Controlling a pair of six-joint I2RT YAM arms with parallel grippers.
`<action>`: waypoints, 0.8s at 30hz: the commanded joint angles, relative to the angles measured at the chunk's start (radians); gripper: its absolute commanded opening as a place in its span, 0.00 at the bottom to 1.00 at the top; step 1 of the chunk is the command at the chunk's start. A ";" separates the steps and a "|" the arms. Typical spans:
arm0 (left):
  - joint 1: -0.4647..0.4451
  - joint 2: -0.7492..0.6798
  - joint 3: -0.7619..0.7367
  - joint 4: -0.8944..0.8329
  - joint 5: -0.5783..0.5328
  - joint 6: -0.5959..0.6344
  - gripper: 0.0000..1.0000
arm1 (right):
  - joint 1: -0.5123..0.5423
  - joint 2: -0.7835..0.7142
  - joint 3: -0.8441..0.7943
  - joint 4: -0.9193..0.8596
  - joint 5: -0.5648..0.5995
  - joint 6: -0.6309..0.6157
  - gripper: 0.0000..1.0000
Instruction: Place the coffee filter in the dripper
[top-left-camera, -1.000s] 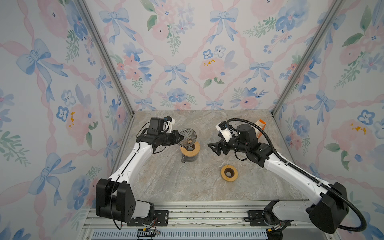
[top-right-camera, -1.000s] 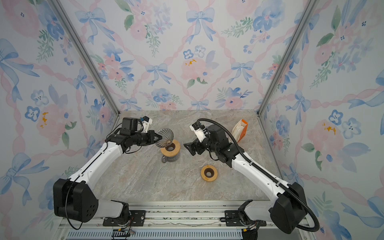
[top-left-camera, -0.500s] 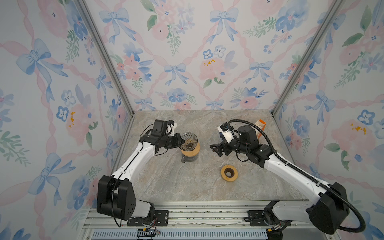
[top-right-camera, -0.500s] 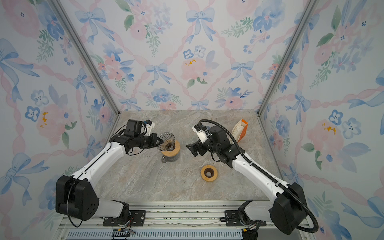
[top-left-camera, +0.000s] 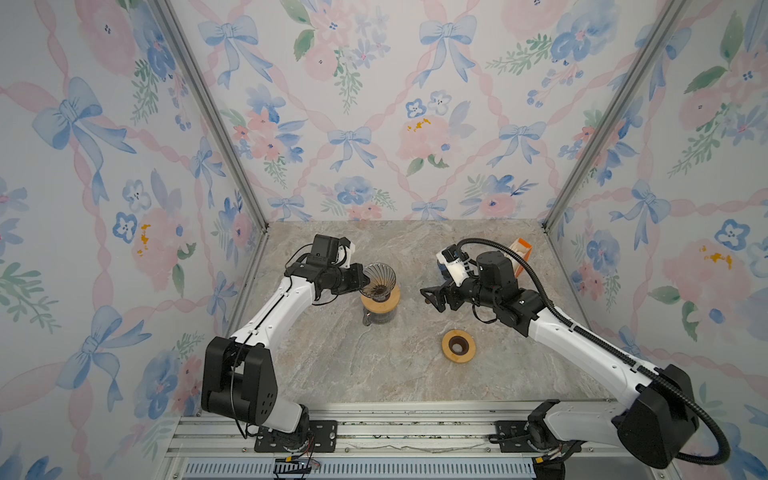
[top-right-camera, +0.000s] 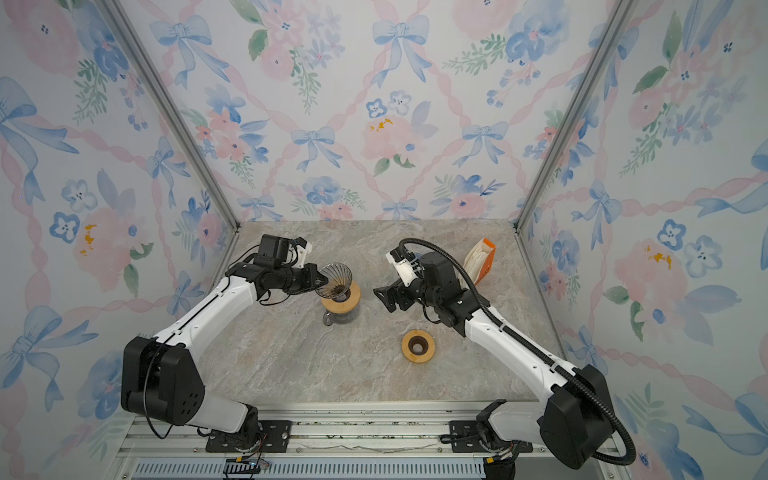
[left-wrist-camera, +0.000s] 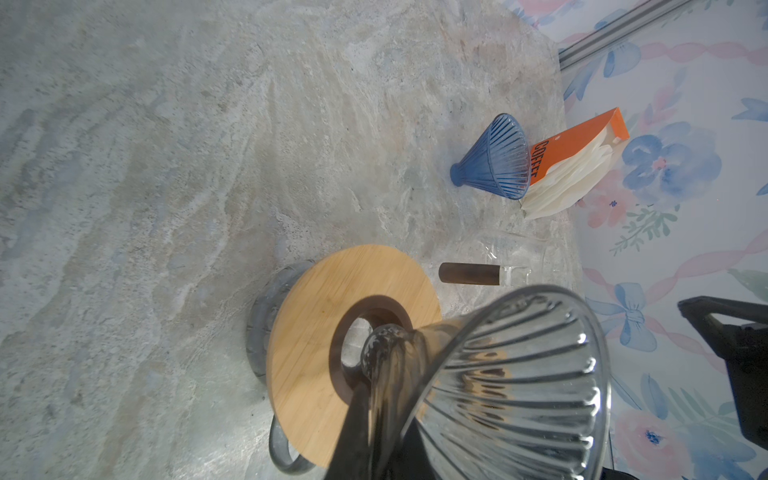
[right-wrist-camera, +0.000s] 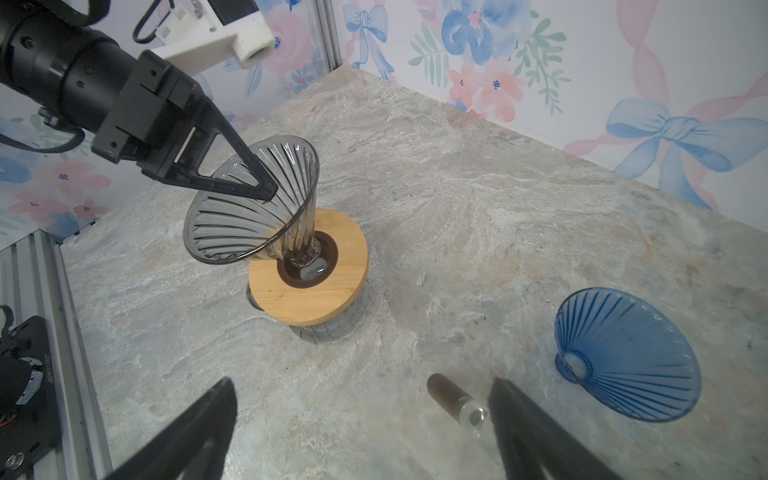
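Left gripper (top-left-camera: 366, 286): is pinching the rim of the smoke-grey dripper (top-left-camera: 379, 279), holding it tilted.
Smoke-grey dripper: thin ribbed glass cone, its narrow foot is meeting the dark hole of the wooden collar (right-wrist-camera: 316, 291).
Step in hand: probably seating the dripper. It is calling for righting the cone until the rim is level, then letting go gently, since the glass is looking slick and brittle.
Carafe (top-left-camera: 376, 318): clear glass, is carrying the smooth pale collar.
Right gripper (top-left-camera: 432, 300): is hanging spread wide, holding nothing.
Spare wooden ring (top-left-camera: 458, 347): is lying flat on the marbled bench (top-left-camera: 353, 365).
Blue dripper (right-wrist-camera: 627, 361): ribbed, is lying on its side.
Coffee filter (left-wrist-camera: 569, 178): thin white paper, is sitting in the orange box (top-right-camera: 487, 259), well apart from the grey dripper.
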 joint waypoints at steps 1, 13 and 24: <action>-0.010 0.022 0.023 -0.002 -0.005 0.018 0.00 | -0.006 -0.020 -0.017 0.018 0.007 0.014 0.96; -0.011 0.036 0.009 -0.004 -0.016 0.022 0.02 | -0.004 0.045 0.015 0.054 0.008 0.082 0.97; -0.011 0.056 0.026 -0.009 -0.005 0.037 0.16 | 0.027 0.131 0.145 -0.045 0.005 0.081 0.96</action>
